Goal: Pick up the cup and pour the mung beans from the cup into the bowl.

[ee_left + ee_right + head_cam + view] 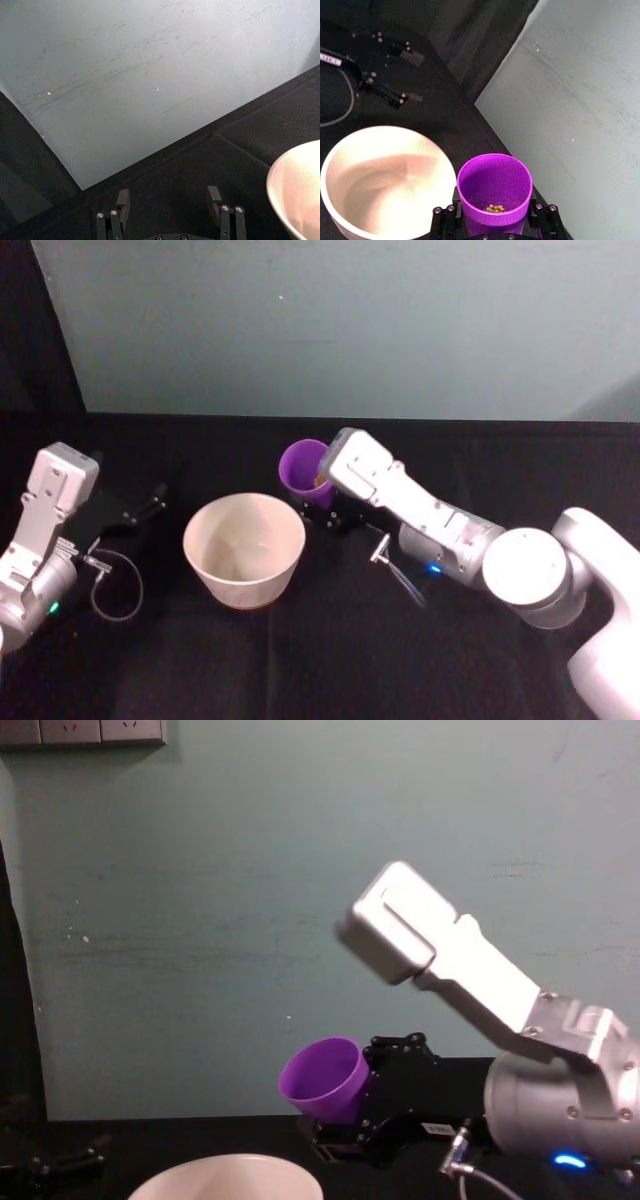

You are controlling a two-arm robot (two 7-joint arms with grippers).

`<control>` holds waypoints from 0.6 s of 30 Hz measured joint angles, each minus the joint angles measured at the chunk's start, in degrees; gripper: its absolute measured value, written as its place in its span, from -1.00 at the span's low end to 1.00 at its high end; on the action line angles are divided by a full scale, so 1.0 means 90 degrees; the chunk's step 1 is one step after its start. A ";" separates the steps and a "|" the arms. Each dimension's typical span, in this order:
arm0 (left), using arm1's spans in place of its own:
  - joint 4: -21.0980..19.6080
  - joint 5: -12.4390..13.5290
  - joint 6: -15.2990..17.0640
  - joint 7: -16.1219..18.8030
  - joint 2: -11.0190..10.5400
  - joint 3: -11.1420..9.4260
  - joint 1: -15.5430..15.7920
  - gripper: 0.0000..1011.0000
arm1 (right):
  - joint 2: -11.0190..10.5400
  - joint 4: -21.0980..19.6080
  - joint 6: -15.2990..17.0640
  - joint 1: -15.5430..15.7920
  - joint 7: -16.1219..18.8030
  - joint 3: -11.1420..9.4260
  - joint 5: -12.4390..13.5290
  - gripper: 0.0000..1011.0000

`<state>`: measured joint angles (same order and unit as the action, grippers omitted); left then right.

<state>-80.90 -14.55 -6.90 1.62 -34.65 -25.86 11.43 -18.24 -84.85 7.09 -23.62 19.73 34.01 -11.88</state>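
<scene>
Leaning toward the bowl (196, 562) just to its left, the cup (302, 466) is gripped by the right gripper (495, 226), apparently lifted; the left gripper (170, 201) is parked, jaws apart.

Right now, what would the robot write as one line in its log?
right gripper: shut on cup | cup: tilted, mung beans inside | bowl: no beans seen | left gripper: open, parked left

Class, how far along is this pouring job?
Done: the right end effector grips the purple cup. In hand: it hangs tilted beside the bowl. Left: the pour; mung beans lie in the cup, the bowl looks empty. The left end effector is parked, open.
</scene>
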 joint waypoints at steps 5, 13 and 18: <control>0.0000 0.0000 0.0000 0.0000 0.0000 0.0000 0.0000 1.00 | 0.0020 -0.0069 0.0156 -0.0076 -0.0062 0.0167 -0.0444 0.42; 0.0000 0.0000 0.0000 0.0000 0.0000 0.0000 0.0000 1.00 | 0.0097 -0.0220 0.0588 -0.0230 -0.0031 0.0401 -0.1094 0.42; 0.0000 0.0000 0.0000 0.0000 0.0000 0.0000 0.0000 1.00 | 0.0145 -0.0321 0.0929 -0.0344 0.0062 0.0575 -0.1488 0.42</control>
<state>-80.90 -14.55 -6.90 1.62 -34.64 -25.86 11.43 -16.94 -87.74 15.44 -26.72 20.29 39.18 -25.27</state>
